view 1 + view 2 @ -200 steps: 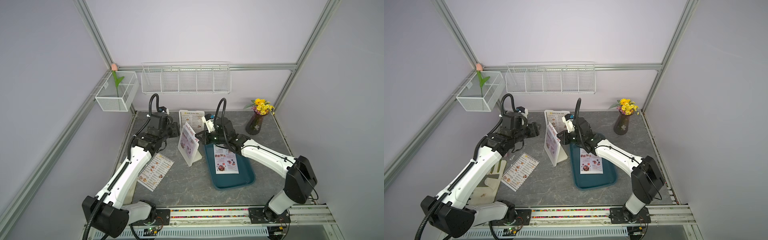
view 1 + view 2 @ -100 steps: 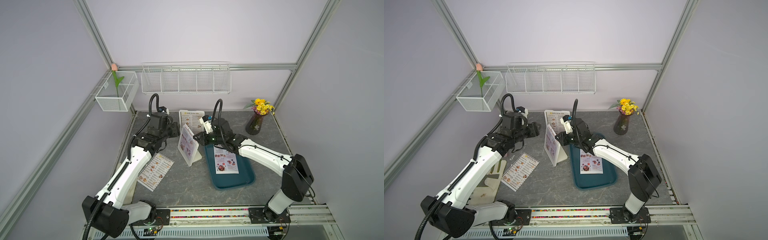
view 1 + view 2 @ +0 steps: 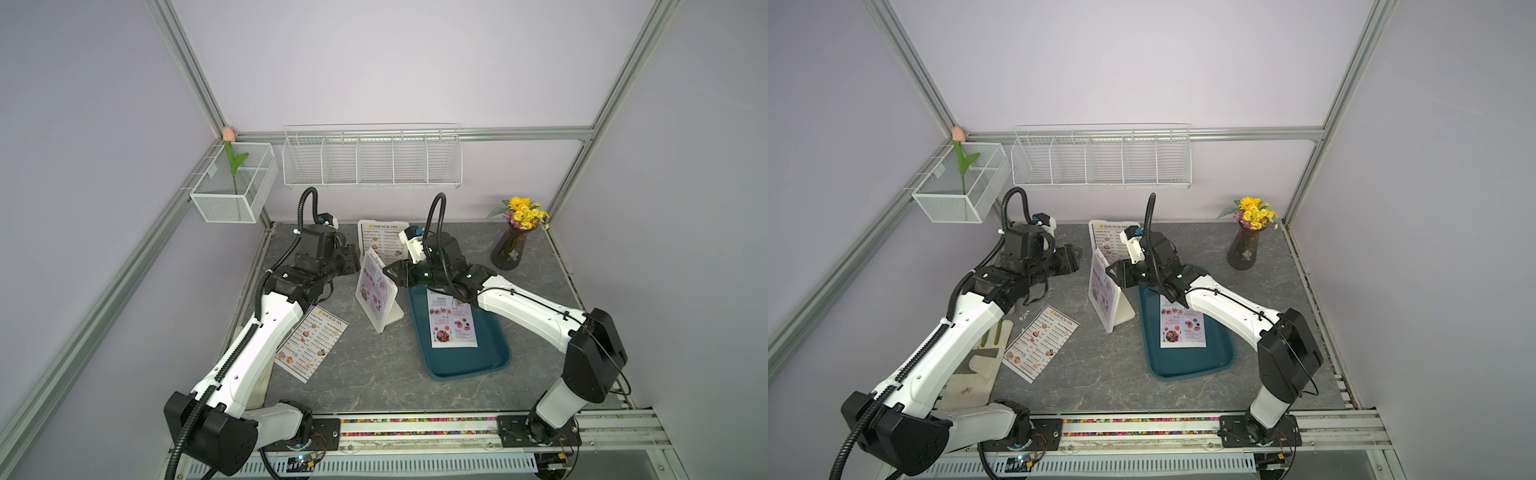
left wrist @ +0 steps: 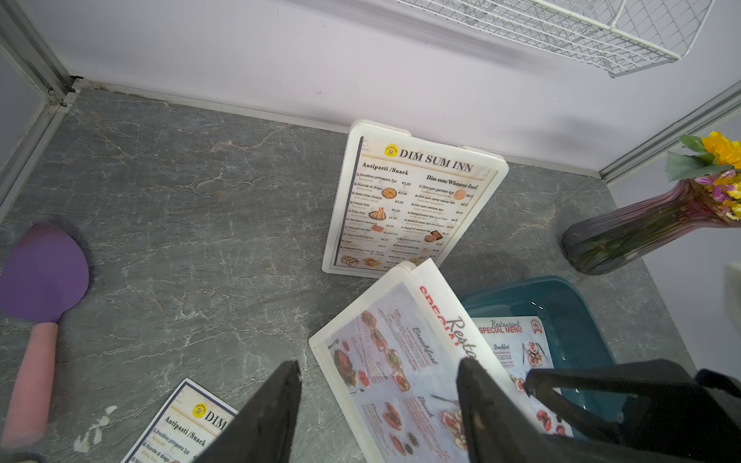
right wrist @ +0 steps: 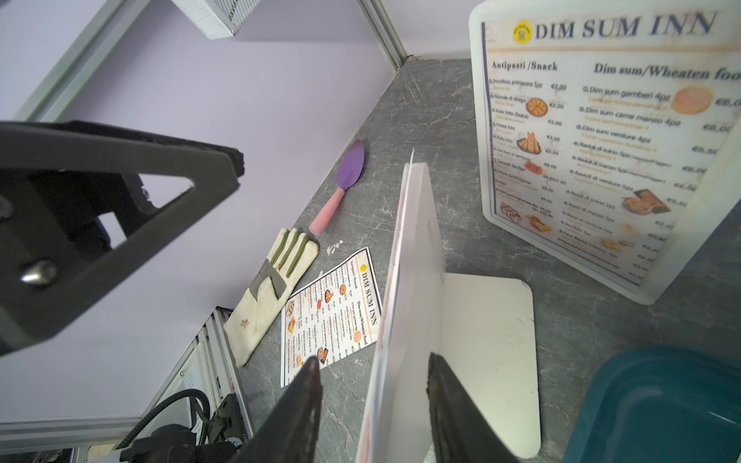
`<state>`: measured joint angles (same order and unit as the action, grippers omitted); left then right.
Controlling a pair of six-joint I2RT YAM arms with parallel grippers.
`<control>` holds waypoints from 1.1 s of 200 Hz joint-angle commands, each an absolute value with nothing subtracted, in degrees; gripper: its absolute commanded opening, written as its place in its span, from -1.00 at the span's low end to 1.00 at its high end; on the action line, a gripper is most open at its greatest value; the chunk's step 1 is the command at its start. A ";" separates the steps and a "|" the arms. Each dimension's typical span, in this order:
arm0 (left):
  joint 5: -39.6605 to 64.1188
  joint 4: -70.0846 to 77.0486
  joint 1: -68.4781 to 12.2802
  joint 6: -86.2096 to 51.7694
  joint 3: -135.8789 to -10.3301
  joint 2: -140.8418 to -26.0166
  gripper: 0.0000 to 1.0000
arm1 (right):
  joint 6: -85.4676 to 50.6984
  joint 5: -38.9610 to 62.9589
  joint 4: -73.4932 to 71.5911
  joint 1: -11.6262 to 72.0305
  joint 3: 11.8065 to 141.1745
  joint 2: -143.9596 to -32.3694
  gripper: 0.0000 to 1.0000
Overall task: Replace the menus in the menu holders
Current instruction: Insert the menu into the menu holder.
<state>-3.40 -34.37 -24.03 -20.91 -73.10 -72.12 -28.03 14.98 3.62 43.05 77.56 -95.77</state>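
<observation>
A white menu holder [image 3: 376, 291] stands mid-table with a red-headed menu [image 4: 445, 316] in it, its top strip sticking out above the frame. My right gripper [image 5: 373, 360] is open, its jaws either side of that top edge and not pinching it. My left gripper [image 4: 377, 401] hovers open just left of the holder's front. A second menu holder [image 3: 380, 241] stands at the back wall with a DIM SUM INN menu inside. A loose DIM SUM INN menu [image 3: 311, 343] lies flat under my left arm. Another SPECIAL MENU sheet [image 3: 451, 320] lies in the teal tray [image 3: 490, 365].
A vase of yellow flowers [image 3: 513, 245] stands at the back right. A purple spatula [image 4: 40, 272] and a white glove [image 3: 984, 353] lie along the left wall. A wire basket [image 3: 372, 156] and a mesh box [image 3: 232, 183] hang on the walls.
My right gripper has opened from shut and shifted a little left onto the near holder's top edge. The left arm has not moved.
</observation>
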 commanded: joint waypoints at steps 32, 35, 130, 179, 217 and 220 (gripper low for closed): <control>-4.23 -34.36 -24.19 -21.08 -74.53 -71.45 0.29 | -26.63 16.11 3.19 42.61 80.59 -99.31 -0.25; -4.24 -34.49 -24.23 -21.02 -74.56 -71.41 0.29 | -26.55 16.08 3.10 42.57 80.57 -99.37 -0.27; -4.53 -34.63 -24.23 -21.06 -74.42 -71.28 0.29 | -26.69 16.22 2.15 42.48 81.13 -100.28 -0.30; -4.33 -34.37 -24.25 -21.03 -74.29 -71.28 0.29 | -26.59 16.41 2.39 42.13 83.73 -101.29 -0.28; -4.89 -34.72 -24.19 -20.78 -74.14 -70.84 0.29 | -26.81 17.04 2.90 41.97 84.27 -102.47 -0.47; -4.87 -34.73 -24.21 -20.82 -74.14 -70.84 0.29 | -26.83 17.05 2.91 41.96 84.21 -102.56 -0.48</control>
<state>-3.70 -34.46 -24.03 -20.88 -73.10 -72.10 -27.03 16.19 3.25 42.33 83.31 -100.73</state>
